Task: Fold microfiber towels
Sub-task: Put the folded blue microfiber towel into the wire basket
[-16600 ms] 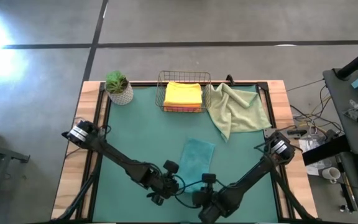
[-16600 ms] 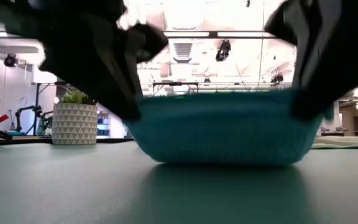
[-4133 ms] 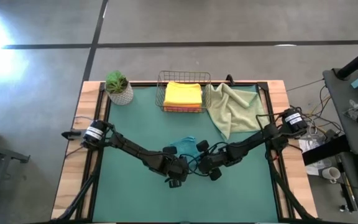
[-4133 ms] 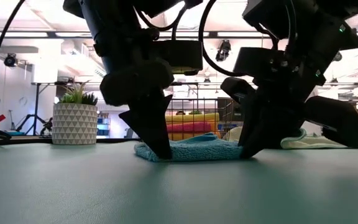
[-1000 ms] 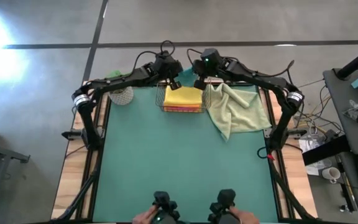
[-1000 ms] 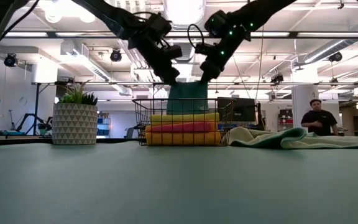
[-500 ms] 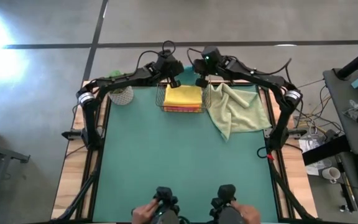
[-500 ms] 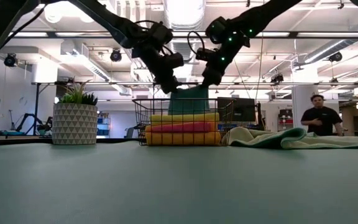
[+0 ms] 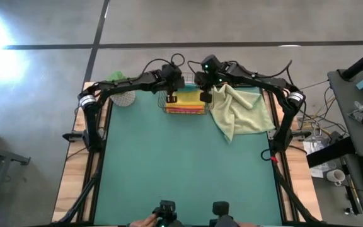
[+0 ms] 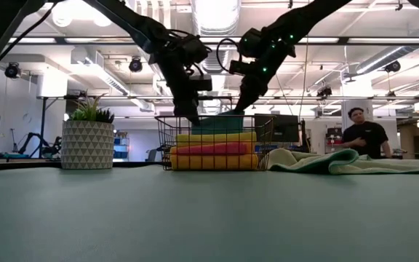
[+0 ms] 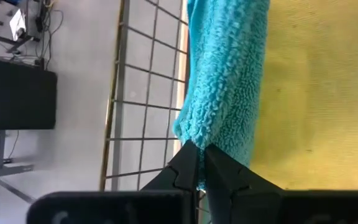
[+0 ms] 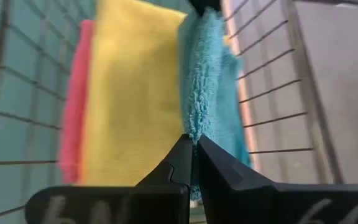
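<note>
At the near edge of your bench, covered by the green mat, a person's hand shows beside dark control handles, and the wide middle of the mat lies bare. Toward the far right corner you have the pale sage green microfiber towel lying rumpled and unfolded on the mat, just beside the wire basket that stands at the middle of the far edge. Inside that basket your stack shows a yellow folded towel on top, a pink folded towel under it and an orange folded towel at the bottom. Both arms reach over the basket: your left fingers are closed on one end of the teal fluffy microfiber towel, and your right fingers are closed on its other end, so the teal towel hangs between them, folded, just above or touching the yellow one at the basket's far side. At the far left corner, a small green plant in a white patterned pot stands apart from the basket. Beyond the bench, a person in a dark shirt stands in the room.
</note>
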{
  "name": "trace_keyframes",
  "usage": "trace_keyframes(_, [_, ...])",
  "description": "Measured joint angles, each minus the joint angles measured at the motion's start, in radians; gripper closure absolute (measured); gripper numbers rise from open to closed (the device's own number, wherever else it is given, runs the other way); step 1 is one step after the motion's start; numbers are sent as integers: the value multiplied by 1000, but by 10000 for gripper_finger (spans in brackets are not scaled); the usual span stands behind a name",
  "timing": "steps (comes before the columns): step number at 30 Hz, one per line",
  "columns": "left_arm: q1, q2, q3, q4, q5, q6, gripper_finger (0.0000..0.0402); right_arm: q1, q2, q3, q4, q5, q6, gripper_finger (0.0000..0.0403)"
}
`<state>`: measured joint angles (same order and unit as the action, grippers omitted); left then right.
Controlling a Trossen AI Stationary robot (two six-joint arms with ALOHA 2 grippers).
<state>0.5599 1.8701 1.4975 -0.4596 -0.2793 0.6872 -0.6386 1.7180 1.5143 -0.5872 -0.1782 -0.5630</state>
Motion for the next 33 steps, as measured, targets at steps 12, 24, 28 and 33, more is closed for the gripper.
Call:
trace_keyframes(12, [-35, -4, 3, -10, -17, -6, 353, 19, -1, -50, -34, -7, 29, 394])
trace_keyframes(24, [-76, -13, 113, -267, -17, -54, 267, 22, -1, -62, -37, -94, 39, 394])
trace_keyframes(28, [-91, -38, 167, -365, -17, -86, 265, 31, -1, -62, -40, -98, 36, 394])
trace_keyframes(33, [-94, -90, 192, -429, -9, -154, 265, 39, -1, -62, -40, -111, 27, 394])
